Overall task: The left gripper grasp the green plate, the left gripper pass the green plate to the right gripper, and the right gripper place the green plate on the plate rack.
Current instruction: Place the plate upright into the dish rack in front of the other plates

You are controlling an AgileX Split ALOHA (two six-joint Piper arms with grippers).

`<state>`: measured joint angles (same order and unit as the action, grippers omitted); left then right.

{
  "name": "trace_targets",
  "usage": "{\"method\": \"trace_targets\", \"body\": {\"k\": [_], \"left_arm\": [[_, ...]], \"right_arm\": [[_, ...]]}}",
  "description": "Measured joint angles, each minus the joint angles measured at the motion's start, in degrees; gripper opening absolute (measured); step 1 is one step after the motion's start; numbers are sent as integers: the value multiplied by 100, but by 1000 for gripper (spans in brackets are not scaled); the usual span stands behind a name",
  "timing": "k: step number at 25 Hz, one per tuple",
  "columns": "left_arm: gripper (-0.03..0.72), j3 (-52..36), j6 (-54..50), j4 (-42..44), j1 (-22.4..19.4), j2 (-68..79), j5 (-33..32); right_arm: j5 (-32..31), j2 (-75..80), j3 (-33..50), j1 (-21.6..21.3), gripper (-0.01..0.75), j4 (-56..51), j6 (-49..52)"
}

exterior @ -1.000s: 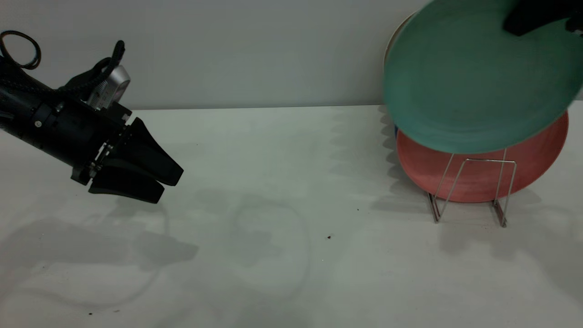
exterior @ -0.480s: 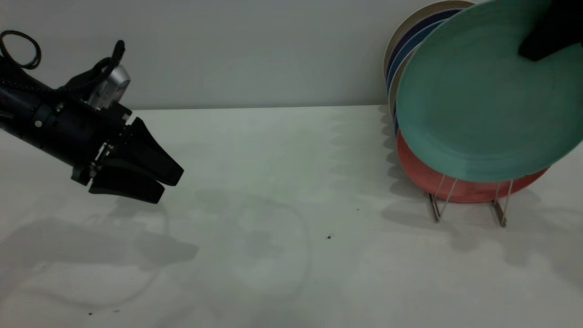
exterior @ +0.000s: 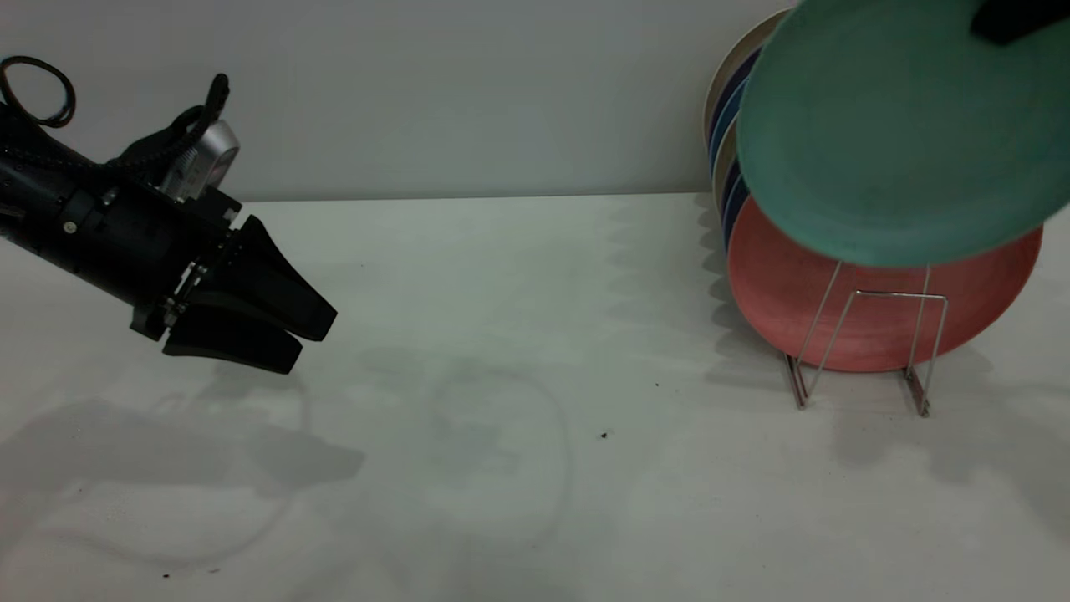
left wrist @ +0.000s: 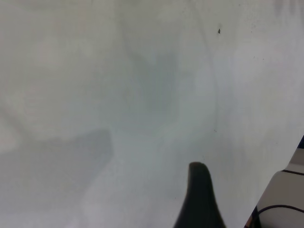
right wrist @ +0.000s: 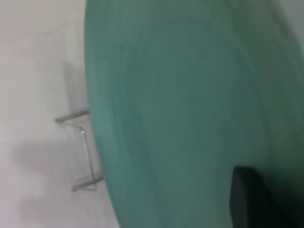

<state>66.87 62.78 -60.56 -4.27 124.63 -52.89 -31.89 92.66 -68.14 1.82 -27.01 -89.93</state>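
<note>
The green plate [exterior: 903, 134] hangs tilted at the top right, above the plate rack [exterior: 869, 334] and apart from it. Its lower edge overlaps the salmon-pink plate standing in the rack. My right gripper [exterior: 1011, 21] is shut on the plate's upper rim; only a black tip of it shows at the top edge. In the right wrist view the plate [right wrist: 190, 104] fills the picture, one dark finger [right wrist: 247, 199] lies on it, and rack wires [right wrist: 85, 147] show beside it. My left gripper [exterior: 311, 341] hovers open and empty over the table at the far left; one finger [left wrist: 198, 190] shows in the left wrist view.
A salmon-pink plate [exterior: 836, 301] stands behind the rack's empty front slot, with dark blue and cream plates [exterior: 729, 100] stacked upright behind it against the wall. The white table [exterior: 518, 376] lies between the two arms. Its edge [left wrist: 280, 161] shows in the left wrist view.
The green plate dipped toward the rack half a second ago and has since risen again, ending slightly right of where it was a second ago. The left arm has not moved.
</note>
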Motion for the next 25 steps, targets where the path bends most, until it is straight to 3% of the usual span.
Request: {"method": "trace_targets", "body": {"k": [12,25], "left_arm": [[588,0,0,0,0,0,-6],[588,0,5,0,0,0,-11]], "right_arm": [[257,388,0,0,114,0,-161],[91,552,0,0,114,-4,-165]]}}
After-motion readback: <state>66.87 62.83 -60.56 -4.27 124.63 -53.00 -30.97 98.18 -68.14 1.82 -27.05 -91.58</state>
